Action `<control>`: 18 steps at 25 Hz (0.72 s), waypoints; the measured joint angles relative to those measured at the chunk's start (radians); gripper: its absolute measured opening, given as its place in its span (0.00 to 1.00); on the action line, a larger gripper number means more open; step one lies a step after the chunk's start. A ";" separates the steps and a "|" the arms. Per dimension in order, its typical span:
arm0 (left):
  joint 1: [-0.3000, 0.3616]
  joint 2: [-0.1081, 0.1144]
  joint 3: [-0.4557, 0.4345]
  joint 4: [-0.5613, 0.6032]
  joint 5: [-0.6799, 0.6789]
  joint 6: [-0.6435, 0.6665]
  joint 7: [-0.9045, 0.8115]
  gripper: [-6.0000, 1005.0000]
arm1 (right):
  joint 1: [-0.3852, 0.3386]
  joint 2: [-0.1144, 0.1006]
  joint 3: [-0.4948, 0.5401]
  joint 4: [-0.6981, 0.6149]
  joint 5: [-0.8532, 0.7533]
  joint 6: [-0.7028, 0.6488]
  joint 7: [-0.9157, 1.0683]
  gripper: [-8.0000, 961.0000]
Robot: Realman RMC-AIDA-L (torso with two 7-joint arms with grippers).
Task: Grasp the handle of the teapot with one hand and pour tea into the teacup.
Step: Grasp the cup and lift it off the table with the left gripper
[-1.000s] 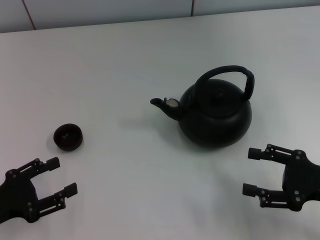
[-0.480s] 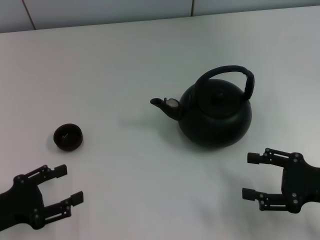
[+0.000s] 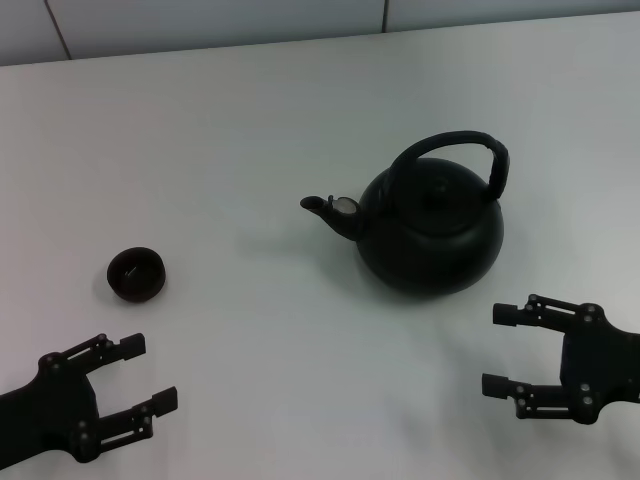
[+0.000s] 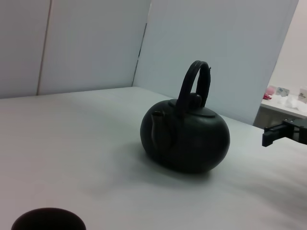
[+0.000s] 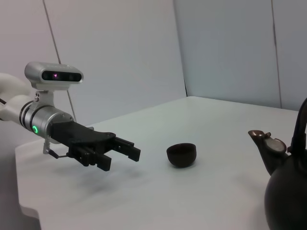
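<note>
Bearing no readable markings: teapot [image 3: 430,228], teacup [image 3: 136,274].

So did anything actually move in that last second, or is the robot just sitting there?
Only a little. The left gripper, open and empty, slid toward the robot's right and nearer its body, ending a bit farther from the teacup. The right gripper, also open, barely crept toward the left. Nothing was grasped or released. The teapot, its handle and the teacup stayed put on the table.

On the desk [image 3: 250,120], the teapot [image 3: 432,230] sits right of centre, the teacup [image 3: 136,274] at lower left.
</note>
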 joint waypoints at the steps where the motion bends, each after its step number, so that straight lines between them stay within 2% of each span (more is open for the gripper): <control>1: -0.002 -0.001 0.000 0.000 0.000 0.000 0.000 0.80 | 0.001 0.000 0.000 0.000 0.000 0.000 0.000 0.85; 18: -0.010 -0.003 -0.001 0.000 0.000 0.002 0.000 0.80 | 0.010 0.002 0.001 -0.001 0.000 -0.001 0.000 0.85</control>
